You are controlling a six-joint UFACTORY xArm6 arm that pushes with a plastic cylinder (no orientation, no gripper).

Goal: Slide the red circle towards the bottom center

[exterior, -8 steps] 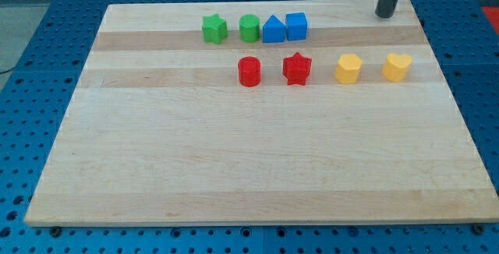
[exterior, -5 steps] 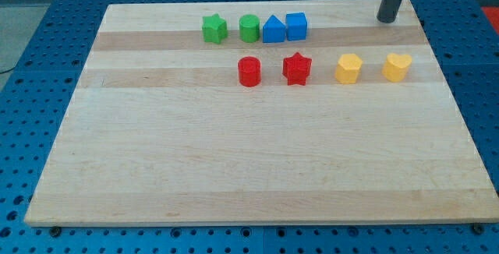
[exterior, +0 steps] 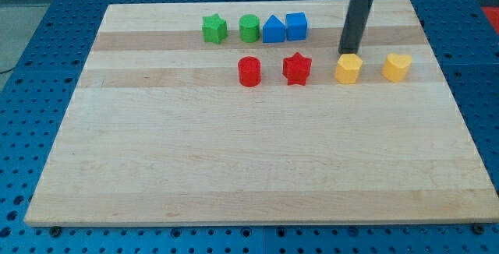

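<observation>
The red circle (exterior: 249,72) stands on the wooden board (exterior: 234,160), a little above the middle of the view. A red star (exterior: 296,68) stands just to its right. My tip (exterior: 346,52) is at the upper right, right behind the top edge of a yellow block (exterior: 348,68). The tip is well to the right of the red circle, with the red star between them.
A second yellow block (exterior: 397,66) stands further right. A row at the top holds a green block (exterior: 214,29), a green cylinder-like block (exterior: 249,28), a blue pointed block (exterior: 273,29) and a blue cube (exterior: 296,26).
My tip has moved from the board's top right corner down and to the left, to just behind the left yellow block. No block has moved.
</observation>
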